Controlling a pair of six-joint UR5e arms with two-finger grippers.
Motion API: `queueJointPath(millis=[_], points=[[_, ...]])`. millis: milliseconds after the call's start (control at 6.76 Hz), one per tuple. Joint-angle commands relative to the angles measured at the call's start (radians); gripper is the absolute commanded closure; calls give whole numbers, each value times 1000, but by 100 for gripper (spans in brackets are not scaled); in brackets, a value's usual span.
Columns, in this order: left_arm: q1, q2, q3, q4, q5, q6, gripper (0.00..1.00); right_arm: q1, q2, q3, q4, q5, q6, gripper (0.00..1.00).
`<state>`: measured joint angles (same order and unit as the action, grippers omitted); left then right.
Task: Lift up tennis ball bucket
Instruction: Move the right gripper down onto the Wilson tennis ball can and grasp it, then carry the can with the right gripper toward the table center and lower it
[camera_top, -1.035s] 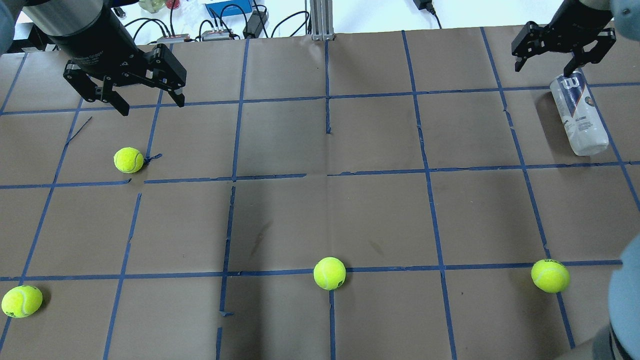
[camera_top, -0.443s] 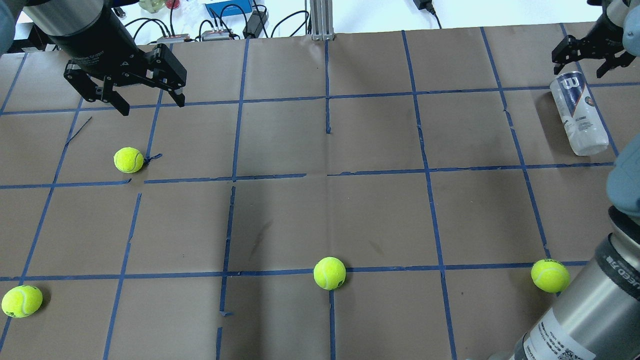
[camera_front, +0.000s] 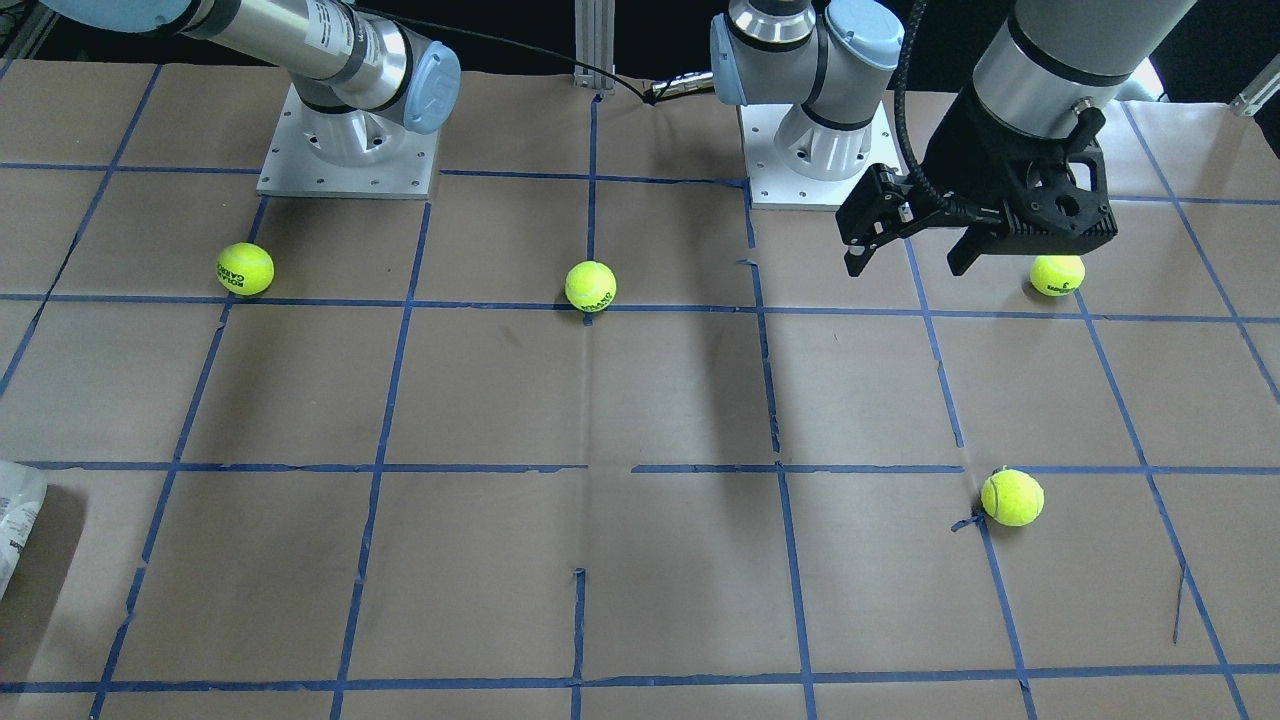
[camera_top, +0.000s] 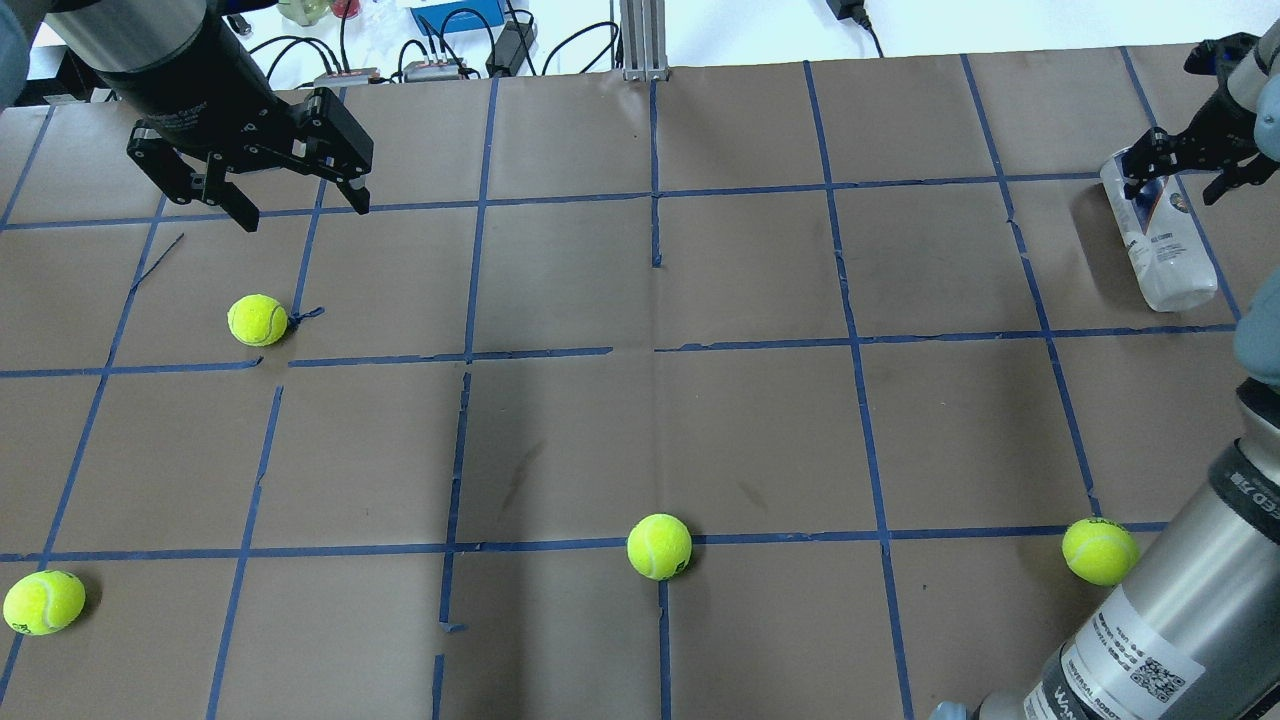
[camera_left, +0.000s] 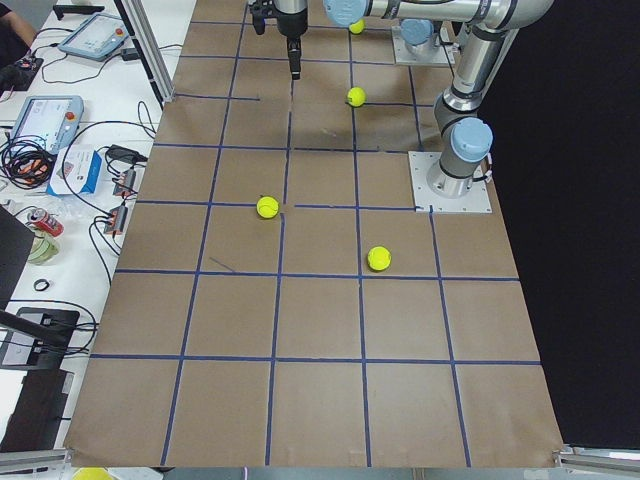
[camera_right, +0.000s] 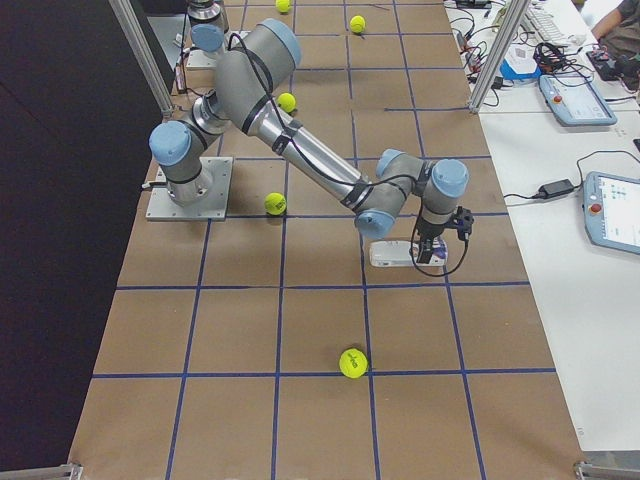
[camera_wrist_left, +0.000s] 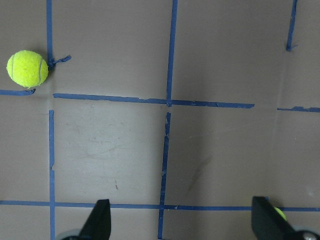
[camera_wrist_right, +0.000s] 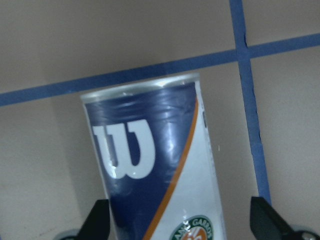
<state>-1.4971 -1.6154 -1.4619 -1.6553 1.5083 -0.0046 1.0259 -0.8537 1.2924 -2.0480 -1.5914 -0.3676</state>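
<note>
Tennis ball bucket (camera_top: 1160, 240): lies on its side at the worktop's (camera_top: 640, 420) far right, well apart from the tennis balls.
Long axis: flat on the worktop, running away from the robot at a slight slant. The navy-band end points to the far edge, the clear end toward the robot.
Right gripper (camera_wrist_right: 180, 227): open and empty, over the navy end, probably set across the can's width to clamp it.
Left gripper (camera_top: 303, 210): open, empty, hovering well aside.

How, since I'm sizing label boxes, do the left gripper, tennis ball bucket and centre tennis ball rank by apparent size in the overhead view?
1. left gripper, though raised nearer the camera, so inflated.
2. tennis ball bucket, partly hidden.
3. centre tennis ball.
</note>
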Motion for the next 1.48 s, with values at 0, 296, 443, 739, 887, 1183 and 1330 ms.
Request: queueJointPath(millis=[0,296,443,739,887,1183,1330], points=[[0,0,0,0,0,0,0,-17,4,45,-5,5,-25,0],[0,0,0,0,0,0,0,-18,2,68,8,7,-31,2],[0,0,0,0,0,0,0,-18,-10,94,14,27,-104,20],[0,0,0,0,0,0,0,-6,-82,107,18,106,-248,28],[0,0,0,0,0,0,0,18,-90,131,15,173,-374,35],[0,0,0,0,0,0,0,192,-140,131,2,174,-444,21],[0,0,0,0,0,0,0,339,-157,130,-4,163,-441,25]])
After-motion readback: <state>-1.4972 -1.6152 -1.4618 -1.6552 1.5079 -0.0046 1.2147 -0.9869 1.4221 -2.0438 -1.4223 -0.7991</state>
